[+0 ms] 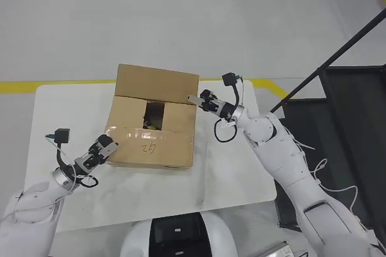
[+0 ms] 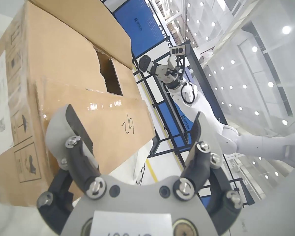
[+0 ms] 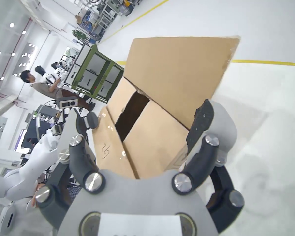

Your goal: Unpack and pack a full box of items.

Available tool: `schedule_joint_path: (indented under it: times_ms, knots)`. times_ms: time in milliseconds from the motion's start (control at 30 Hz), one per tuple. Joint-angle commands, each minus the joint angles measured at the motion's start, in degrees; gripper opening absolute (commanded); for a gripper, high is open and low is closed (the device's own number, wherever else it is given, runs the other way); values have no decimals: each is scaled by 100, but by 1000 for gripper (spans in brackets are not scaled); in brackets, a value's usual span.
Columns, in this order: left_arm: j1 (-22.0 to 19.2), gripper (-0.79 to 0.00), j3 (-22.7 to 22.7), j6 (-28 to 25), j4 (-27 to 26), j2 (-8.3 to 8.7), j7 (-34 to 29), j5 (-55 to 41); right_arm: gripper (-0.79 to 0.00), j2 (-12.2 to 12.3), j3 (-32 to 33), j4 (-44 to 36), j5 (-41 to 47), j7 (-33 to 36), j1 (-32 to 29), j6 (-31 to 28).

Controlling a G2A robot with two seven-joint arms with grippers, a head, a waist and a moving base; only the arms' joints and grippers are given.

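Box (image 1: 156, 122) of brown cardboard, standing on the white table (image 1: 231, 173) at the middle of its far edge.

Top view: the far flap (image 1: 157, 80) is raised. The other flaps lie flat, leaving a rectangular opening (image 1: 154, 114) with something yellowish inside. The left gripper (image 1: 106, 146) sits just beside the box's near left corner. The right gripper (image 1: 199, 99) sits at the box's right edge, level with the fold of the far flap. Whether either touches the cardboard cannot be told.

Left wrist view: the left gripper (image 2: 135, 124) has its jaws spread wide and holds nothing. One dark pad (image 2: 71, 121) lies in front of the taped near flap (image 2: 93, 124), which carries a handwritten mark. The box (image 2: 64, 62) and its opening (image 2: 110, 77) lie beyond, with the right gripper (image 2: 147, 63) farther off past the box's edge.

Right wrist view: the right gripper (image 3: 137, 124) likewise has its jaws apart and empty. The box (image 3: 162, 143) lies between and beyond the fingers, opening (image 3: 131, 116) dark, far flap (image 3: 177, 74) tilted upward. The left gripper (image 3: 92, 120) shows at the box's opposite side.
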Motion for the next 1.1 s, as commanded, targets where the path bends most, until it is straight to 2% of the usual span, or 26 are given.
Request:
schedule_joint_path:
  times_ms: [0,133,267,500,733,933,1067]
  knots:
    - [87,0,-50,13,-88,11,-11,-29,0,-84,-221,302,-32,-102,177,71]
    - [198,0,-112,25,-197,27,-27,-36,0,-271,-552,913,198,-323,491,25]
    - [245,0,-120,60,-253,35,-7,-17,0,-413,-722,1351,323,-611,779,-531]
    - [236,0,-33,95,-242,31,139,145,0,-452,-616,1735,148,-1001,1059,-1294]
    - [195,0,36,79,-194,33,193,227,0,-310,-395,1178,-292,-889,770,-2070]
    - [222,0,32,37,-217,44,208,287,0,-191,-195,392,-405,-695,288,-2134]
    - [227,0,41,28,-199,51,211,328,0,-101,-65,-255,-890,-634,-92,-2189]
